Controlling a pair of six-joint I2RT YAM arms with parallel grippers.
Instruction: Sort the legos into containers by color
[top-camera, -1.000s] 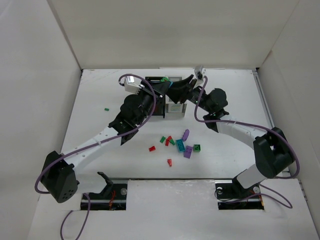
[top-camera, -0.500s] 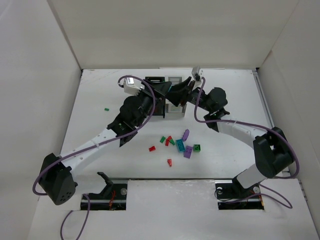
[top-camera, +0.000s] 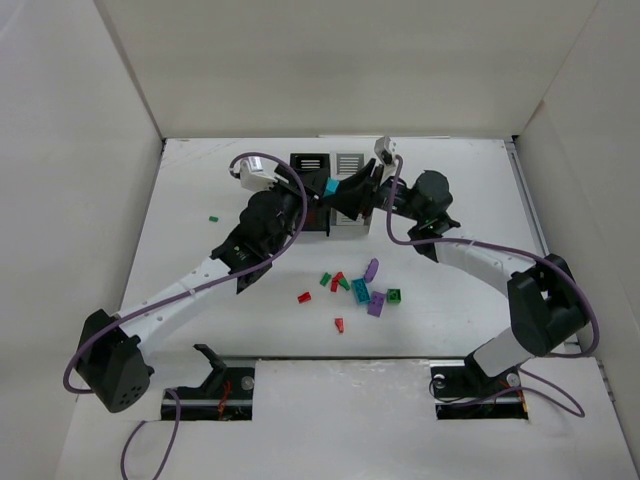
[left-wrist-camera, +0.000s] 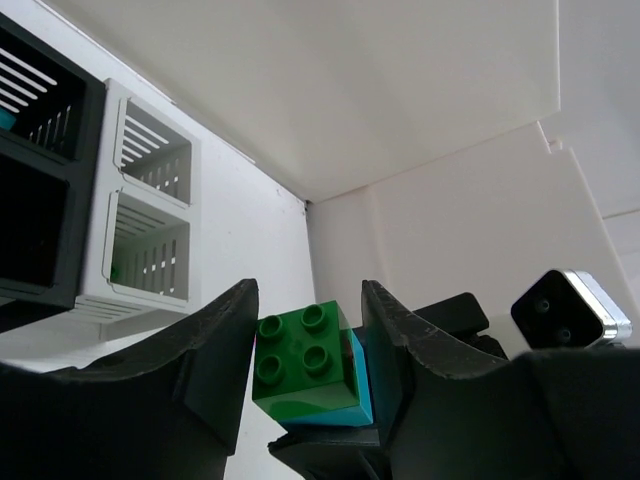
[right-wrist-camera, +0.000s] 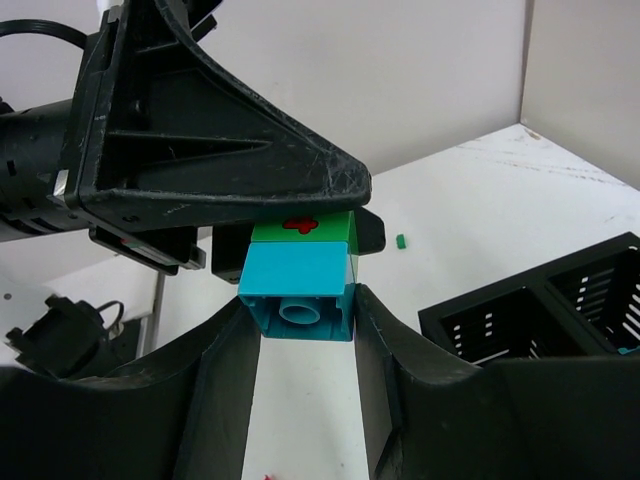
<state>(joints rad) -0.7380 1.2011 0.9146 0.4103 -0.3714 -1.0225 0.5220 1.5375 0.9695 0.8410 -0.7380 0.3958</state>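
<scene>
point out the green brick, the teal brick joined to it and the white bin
green brick (left-wrist-camera: 300, 350), left wrist view, on its studded face
teal brick (right-wrist-camera: 297, 278), right wrist view, on its flat side face
white bin (left-wrist-camera: 150, 188), left wrist view, on the divider between its compartments

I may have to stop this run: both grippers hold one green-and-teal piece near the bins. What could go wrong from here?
1. The left gripper pinches the green brick and the right gripper the teal brick. If they pull apart, either half may slip and fall, perhaps into a wrong compartment of the black bin.
2. The grippers sit almost against each other, so they could collide.
</scene>
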